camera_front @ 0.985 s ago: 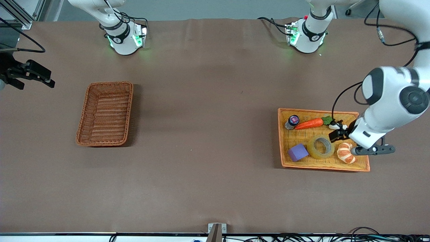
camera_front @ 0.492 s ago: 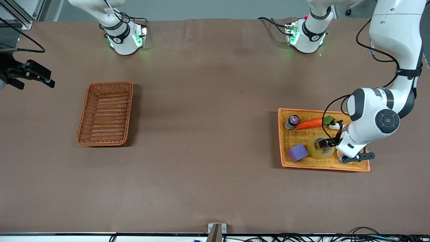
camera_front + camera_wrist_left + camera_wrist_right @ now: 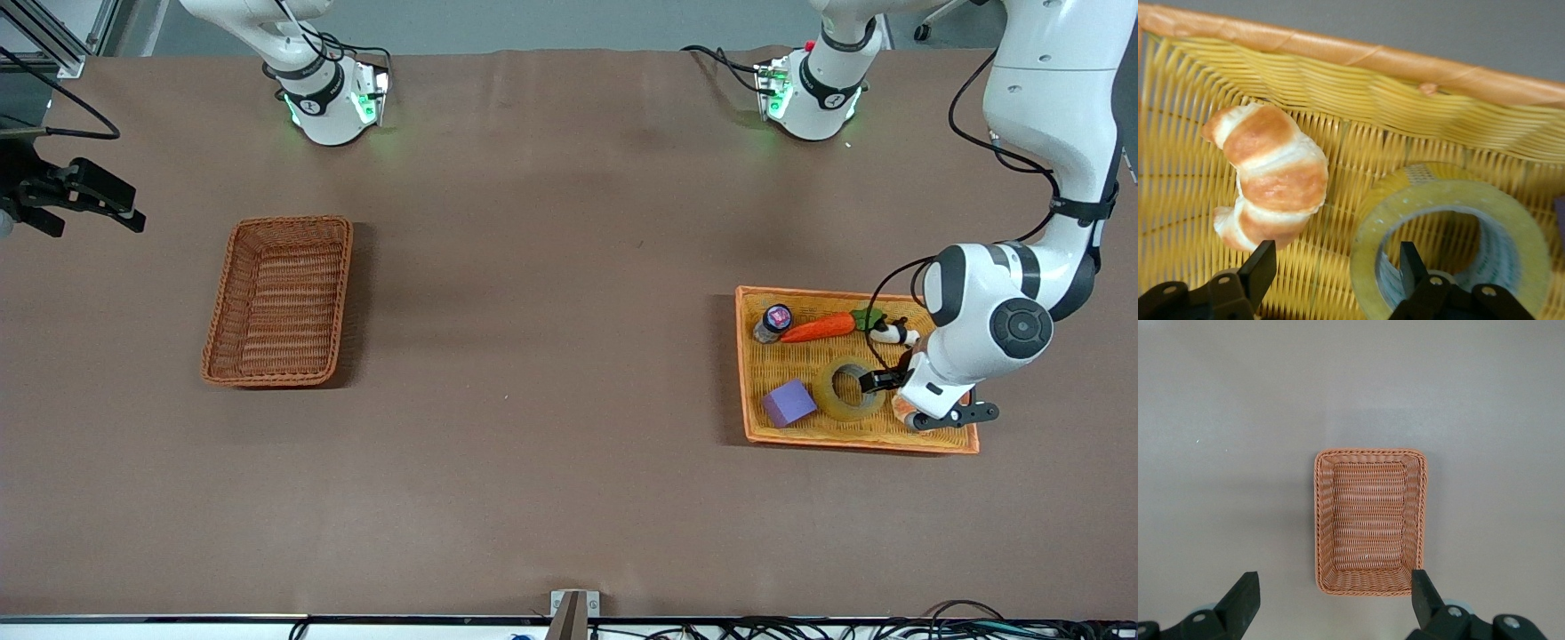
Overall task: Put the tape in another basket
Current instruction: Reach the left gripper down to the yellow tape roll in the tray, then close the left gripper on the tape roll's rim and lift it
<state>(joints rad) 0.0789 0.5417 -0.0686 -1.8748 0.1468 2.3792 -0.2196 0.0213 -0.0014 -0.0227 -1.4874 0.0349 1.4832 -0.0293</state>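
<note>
A: Straddling the wall of the tape (image 3: 1451,230), the left gripper (image 3: 1338,267) has its jaws spread wide. One finger (image 3: 1413,265) dips into the roll's hole, the other finger (image 3: 1260,267) is outside the roll, near the croissant (image 3: 1268,173). Nothing is clamped.

B: Where does the tape lie?

A: Flat in the yellow-orange tray (image 3: 889,442) at the left arm's end of the table, in the half nearer the front camera. The purple block (image 3: 788,403) sits just beside it toward the right arm's end, and the croissant lies just beside it toward the left arm's end, mostly hidden under the wrist in the front view.

B: What else is in the tray?

A: A toy carrot (image 3: 822,327), a small dark jar (image 3: 772,323) and a little black-and-white figure (image 3: 889,332), all along the edge farther from the front camera.

B: And the other arm?

A: It waits. The right gripper (image 3: 1331,603) hangs high with jaws wide apart and empty, and its wrist camera looks straight down on the reddish-brown basket (image 3: 278,300). That basket stands at the right arm's end, well apart from the tray, holding nothing.
</note>
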